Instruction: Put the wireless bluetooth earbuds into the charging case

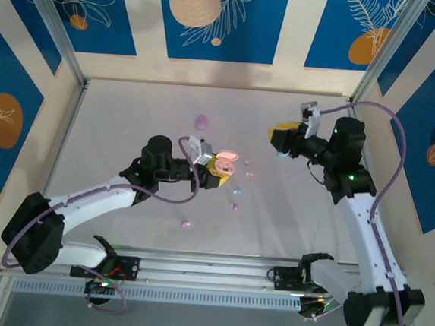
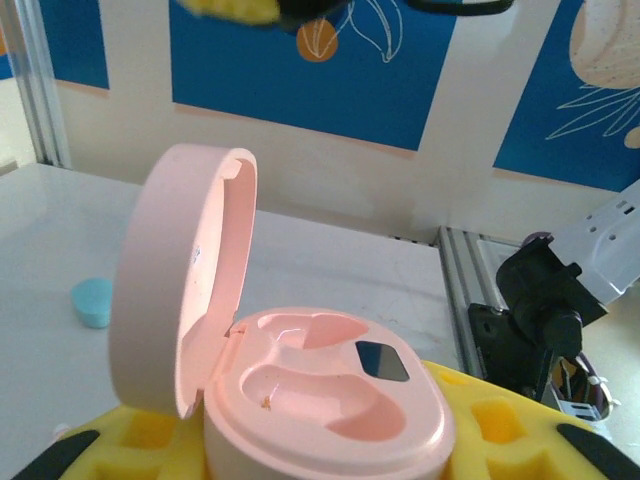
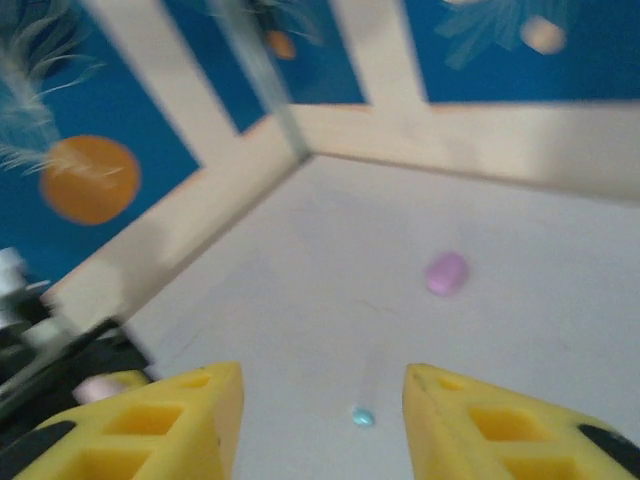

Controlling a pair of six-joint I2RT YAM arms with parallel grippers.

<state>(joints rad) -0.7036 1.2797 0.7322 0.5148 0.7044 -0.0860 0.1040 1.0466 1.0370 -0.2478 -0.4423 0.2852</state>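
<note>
My left gripper (image 1: 217, 169) (image 2: 325, 445) is shut on a pink charging case (image 1: 225, 161) (image 2: 320, 390), held off the table with its lid open and upright. Both of its bud wells are empty. My right gripper (image 1: 281, 136) (image 3: 320, 425) hangs open above the table with nothing between its yellow fingers (image 3: 180, 425). Under the gap, a tiny light blue earbud (image 3: 362, 417) shows on the white surface. Several more buds lie loose between the arms: pink ones (image 1: 249, 163), a blue one (image 1: 238, 190), and purple ones (image 1: 234, 206) (image 1: 185, 223).
A purple oval case (image 1: 201, 121) (image 3: 446, 272) lies shut toward the back of the table. A light blue oval piece (image 1: 282, 155) (image 2: 92, 302), bigger than a bud, sits under the right gripper. Walls enclose three sides, and a metal rail (image 1: 208, 273) runs along the front.
</note>
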